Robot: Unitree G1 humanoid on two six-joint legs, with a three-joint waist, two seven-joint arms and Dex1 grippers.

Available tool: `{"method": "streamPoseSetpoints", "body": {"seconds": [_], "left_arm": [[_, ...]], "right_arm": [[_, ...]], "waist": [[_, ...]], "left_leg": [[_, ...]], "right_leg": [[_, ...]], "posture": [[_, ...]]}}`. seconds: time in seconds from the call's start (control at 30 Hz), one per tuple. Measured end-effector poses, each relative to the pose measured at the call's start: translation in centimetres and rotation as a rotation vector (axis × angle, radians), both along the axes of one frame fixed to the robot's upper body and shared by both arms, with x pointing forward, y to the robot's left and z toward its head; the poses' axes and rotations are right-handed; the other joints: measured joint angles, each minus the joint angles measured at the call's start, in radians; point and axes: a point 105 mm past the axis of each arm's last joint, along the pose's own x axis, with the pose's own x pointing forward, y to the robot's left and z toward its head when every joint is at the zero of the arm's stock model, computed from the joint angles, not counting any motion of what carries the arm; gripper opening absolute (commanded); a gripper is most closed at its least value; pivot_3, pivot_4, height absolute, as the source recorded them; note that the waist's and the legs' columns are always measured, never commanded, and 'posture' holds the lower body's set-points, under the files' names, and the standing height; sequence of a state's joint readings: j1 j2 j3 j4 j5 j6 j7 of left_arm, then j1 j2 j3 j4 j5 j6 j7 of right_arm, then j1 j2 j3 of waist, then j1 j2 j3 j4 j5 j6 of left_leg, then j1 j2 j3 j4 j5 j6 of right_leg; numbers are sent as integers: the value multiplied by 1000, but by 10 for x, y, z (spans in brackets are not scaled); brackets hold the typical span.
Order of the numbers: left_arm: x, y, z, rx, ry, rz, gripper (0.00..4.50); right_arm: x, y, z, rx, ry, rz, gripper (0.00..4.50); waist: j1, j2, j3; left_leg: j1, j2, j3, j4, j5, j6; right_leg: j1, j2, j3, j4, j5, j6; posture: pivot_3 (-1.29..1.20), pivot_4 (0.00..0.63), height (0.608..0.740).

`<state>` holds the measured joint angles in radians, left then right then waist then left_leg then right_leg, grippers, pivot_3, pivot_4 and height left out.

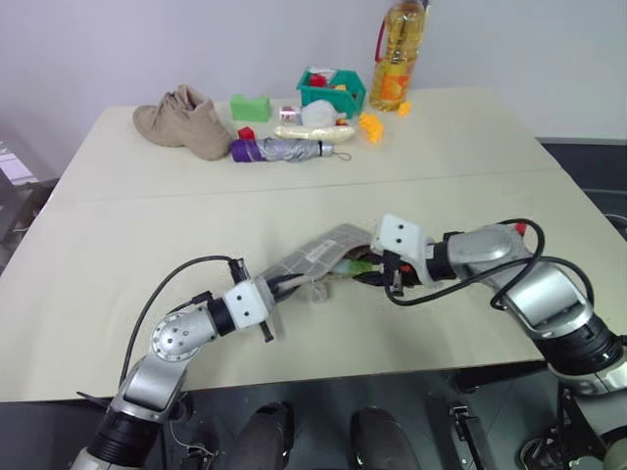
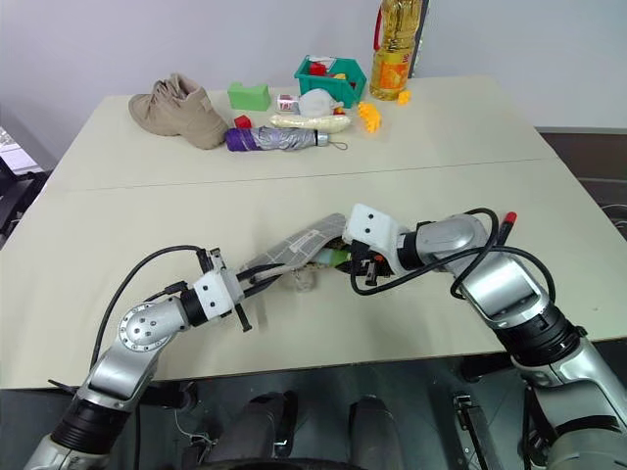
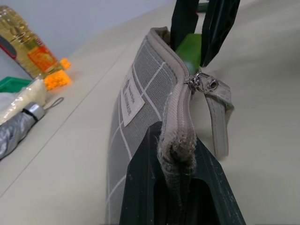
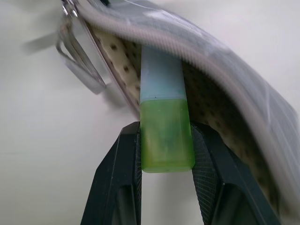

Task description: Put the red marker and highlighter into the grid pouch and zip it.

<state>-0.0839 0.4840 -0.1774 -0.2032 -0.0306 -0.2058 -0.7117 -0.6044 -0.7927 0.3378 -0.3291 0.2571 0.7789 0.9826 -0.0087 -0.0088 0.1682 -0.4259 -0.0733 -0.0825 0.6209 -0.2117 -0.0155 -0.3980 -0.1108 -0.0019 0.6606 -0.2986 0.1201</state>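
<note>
The pouch (image 1: 318, 257) is lifted near the table's (image 1: 470, 166) front-middle, between the two grippers. The left gripper (image 3: 180, 154), at the pouch's 8 o'clock, is clamped on its closed zipper corner; the left wrist view shows that pinch, the white label (image 3: 132, 96) and the zipper pull (image 3: 206, 84) with its hanging cord, partway along. The right gripper (image 4: 165, 140), at the pouch's 3 o'clock, is closed on the highlighter's (image 4: 164, 117) green cap; the right wrist view shows the pale blue body already inside the open mouth, against a dotted lining. The head views add the clutter at 12 o'clock: a shoe (image 1: 184, 120), umbrella (image 1: 284, 149), green basket (image 1: 333, 90) and oil bottle (image 1: 397, 54), well apart from the pouch. Bare tabletop lies to the left and out to the near edge.
</note>
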Motion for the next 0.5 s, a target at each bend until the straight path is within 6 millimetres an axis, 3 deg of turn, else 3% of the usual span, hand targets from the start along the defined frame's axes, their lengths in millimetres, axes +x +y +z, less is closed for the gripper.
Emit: {"method": "streamPoseSetpoints", "body": {"seconds": [0.17,0.33,0.5], "left_arm": [[0,2,0,1,-2,7,0],[6,4,4,-44,-13,64,0],[22,4,7,-147,-7,169,0]], "right_arm": [[1,-3,4,10,-11,-8,3773],[5,-31,20,124,-28,-126,3773],[29,-98,12,190,-30,-485,3773]], "waist": [[0,0,0],[12,0,0],[23,0,0]], "left_leg": [[0,0,0,0,0,0],[0,0,0,0,0,1],[0,-1,0,4,-1,1]], "right_leg": [[0,0,0,0,0,0],[1,0,0,-1,0,0],[3,0,-1,-1,0,0]], "posture": [[0,150,739],[0,150,739],[0,150,739]]}}
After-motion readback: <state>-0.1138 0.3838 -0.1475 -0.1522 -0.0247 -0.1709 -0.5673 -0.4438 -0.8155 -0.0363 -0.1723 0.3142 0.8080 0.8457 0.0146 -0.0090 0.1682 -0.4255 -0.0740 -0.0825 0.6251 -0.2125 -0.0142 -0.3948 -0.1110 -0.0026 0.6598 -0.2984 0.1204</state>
